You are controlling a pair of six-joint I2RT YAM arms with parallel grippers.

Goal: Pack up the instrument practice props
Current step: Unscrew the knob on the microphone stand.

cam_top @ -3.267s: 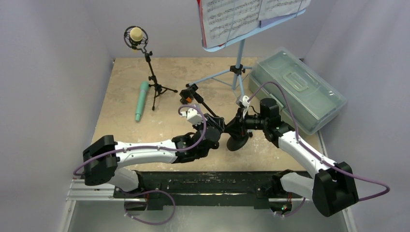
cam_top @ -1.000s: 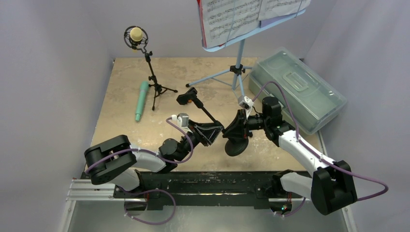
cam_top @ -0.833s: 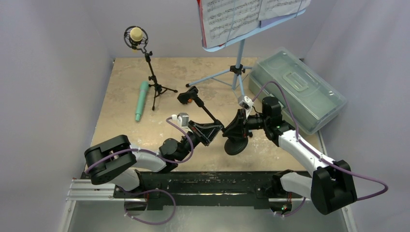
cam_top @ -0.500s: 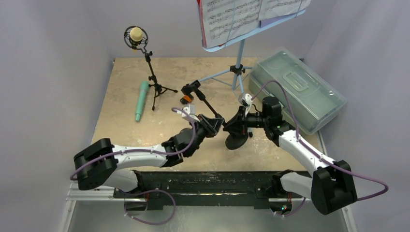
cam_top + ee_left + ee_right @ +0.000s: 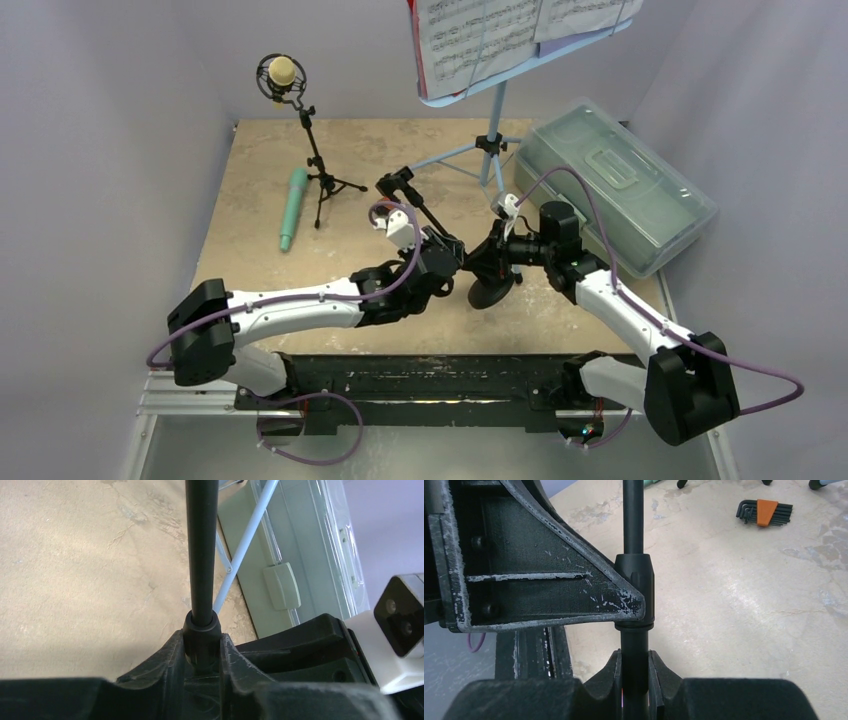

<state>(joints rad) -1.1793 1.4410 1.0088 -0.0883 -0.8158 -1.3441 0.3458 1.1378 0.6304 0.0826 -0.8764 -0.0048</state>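
Between lilac walls (image 5: 100,150), over beige tabletop (image 5: 255,195), left tool (image 5: 202,647) and right tool (image 5: 634,662) clamp pole (image 5: 201,555).

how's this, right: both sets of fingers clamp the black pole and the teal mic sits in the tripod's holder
No: the top view shows the teal mic lying flat beside the tripod; its holder has the beige mic. Left fingers and right fingers do clamp the black pole.
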